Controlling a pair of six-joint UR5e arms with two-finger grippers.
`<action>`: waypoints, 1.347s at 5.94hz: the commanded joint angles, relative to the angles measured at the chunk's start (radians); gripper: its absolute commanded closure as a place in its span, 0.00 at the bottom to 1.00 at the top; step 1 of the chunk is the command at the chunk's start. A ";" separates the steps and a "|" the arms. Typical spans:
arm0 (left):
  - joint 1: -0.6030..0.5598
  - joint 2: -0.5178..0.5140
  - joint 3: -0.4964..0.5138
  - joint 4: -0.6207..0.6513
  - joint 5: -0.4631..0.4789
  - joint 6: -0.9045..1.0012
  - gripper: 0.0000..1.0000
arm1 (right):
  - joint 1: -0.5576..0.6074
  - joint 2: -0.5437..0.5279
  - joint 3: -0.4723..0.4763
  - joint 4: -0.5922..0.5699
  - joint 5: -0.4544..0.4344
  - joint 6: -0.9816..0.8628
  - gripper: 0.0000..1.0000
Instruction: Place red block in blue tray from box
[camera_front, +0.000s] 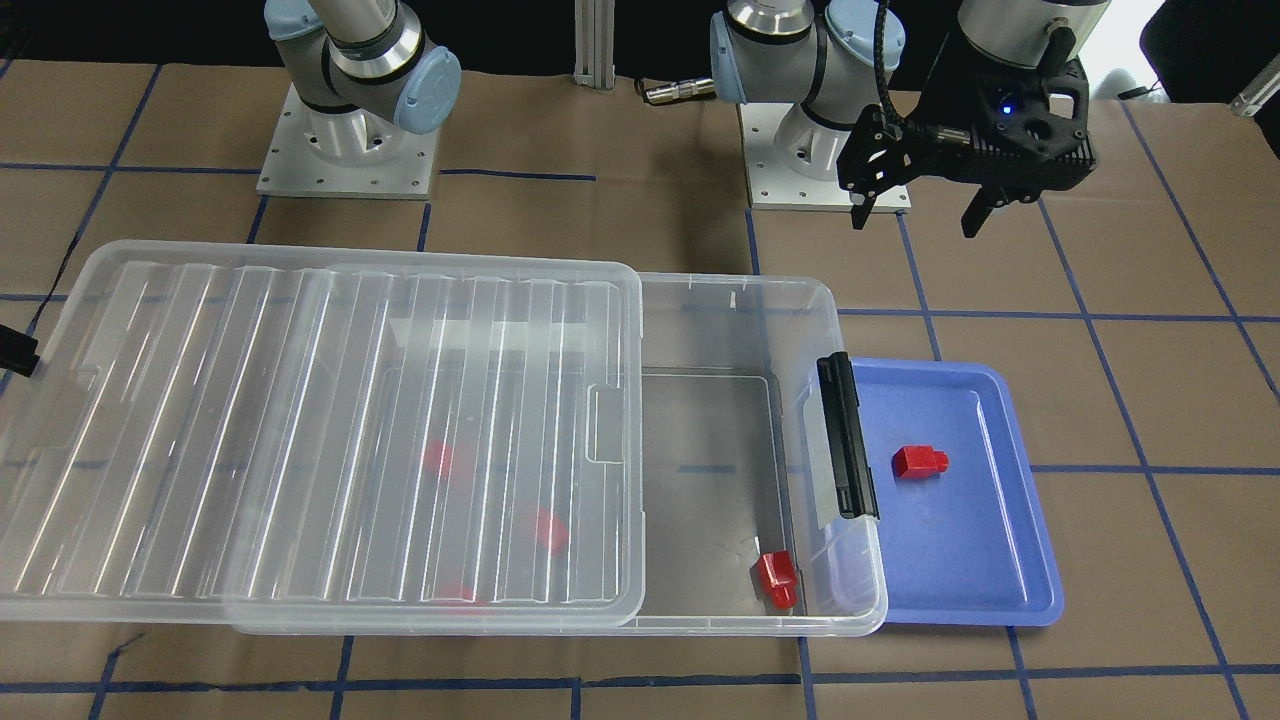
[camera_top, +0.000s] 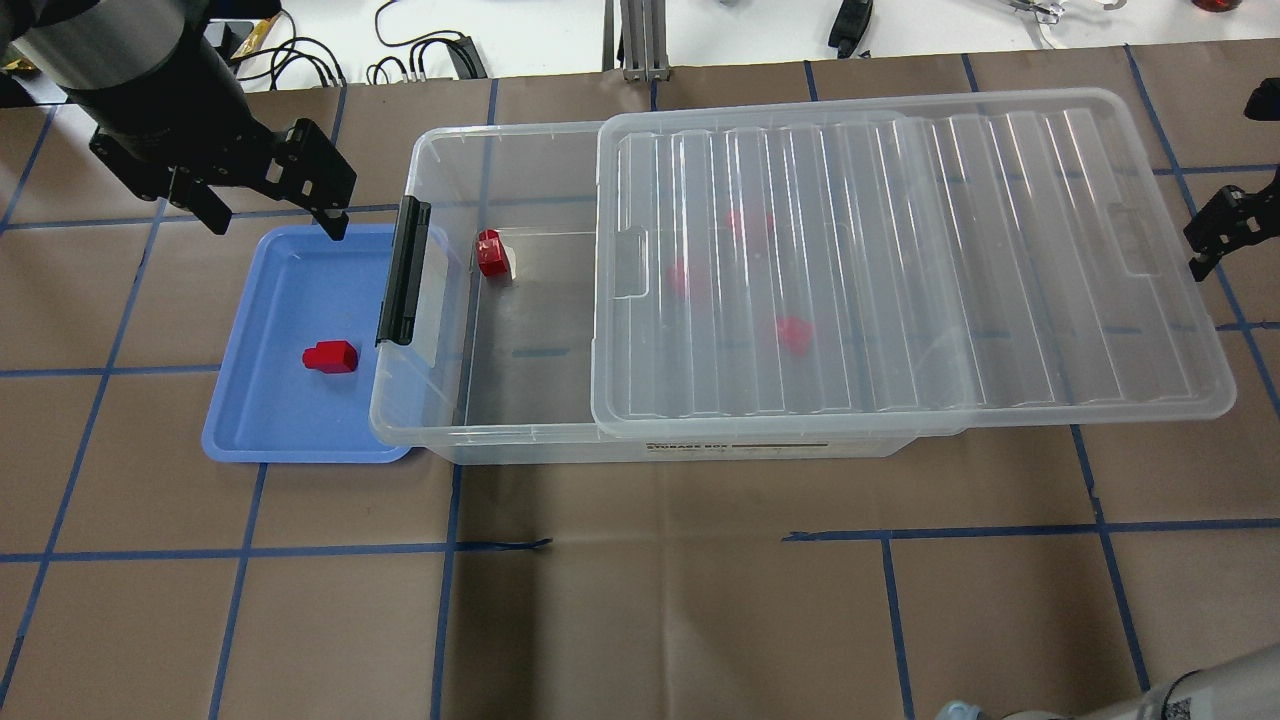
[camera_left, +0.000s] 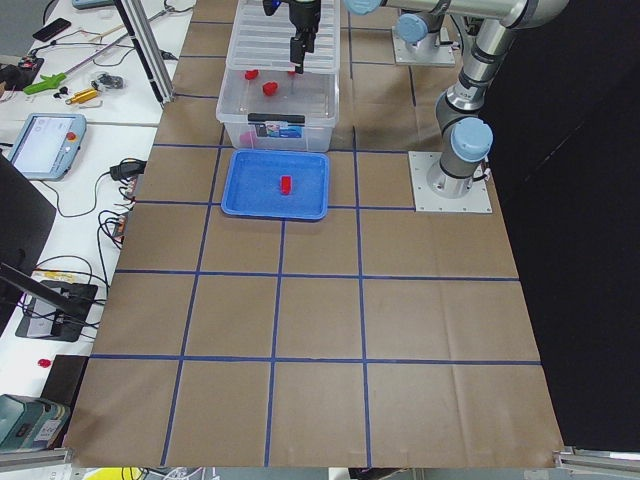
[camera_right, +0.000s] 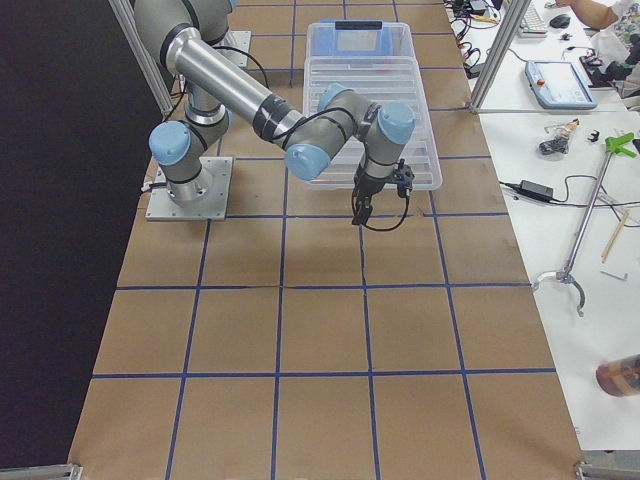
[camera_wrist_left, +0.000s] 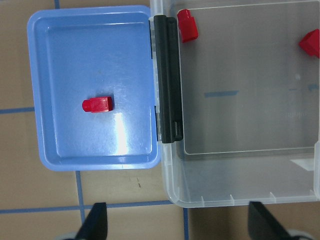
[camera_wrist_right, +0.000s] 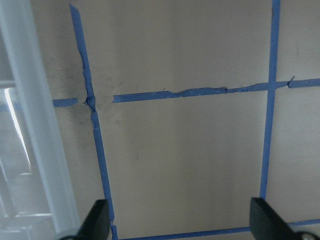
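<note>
One red block (camera_top: 330, 356) lies in the blue tray (camera_top: 250, 425), also in the left wrist view (camera_wrist_left: 98, 105). Another red block (camera_top: 492, 252) lies in the uncovered end of the clear box (camera_top: 440, 160), near its black latch (camera_top: 403, 270). Three more show blurred under the lid (camera_top: 900, 260), which is slid aside toward my right. My left gripper (camera_top: 270, 215) is open and empty, high above the tray's far edge. My right gripper (camera_wrist_right: 180, 225) is open and empty over bare table just past the lid's end (camera_right: 378, 205).
The box and tray sit side by side, the box's latch end overlapping the tray's rim (camera_front: 870, 370). Brown paper with a blue tape grid (camera_top: 640, 540) covers the table. Both arm bases (camera_front: 345, 150) stand on the robot's side of the table.
</note>
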 joint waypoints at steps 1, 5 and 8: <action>-0.003 0.077 -0.103 0.002 -0.006 -0.121 0.02 | 0.035 -0.009 0.008 0.000 0.001 0.033 0.00; -0.003 0.084 -0.128 0.068 -0.008 -0.106 0.02 | 0.134 -0.071 0.098 0.000 0.002 0.185 0.00; -0.003 0.086 -0.128 0.068 -0.009 -0.104 0.02 | 0.208 -0.087 0.118 0.000 0.049 0.268 0.00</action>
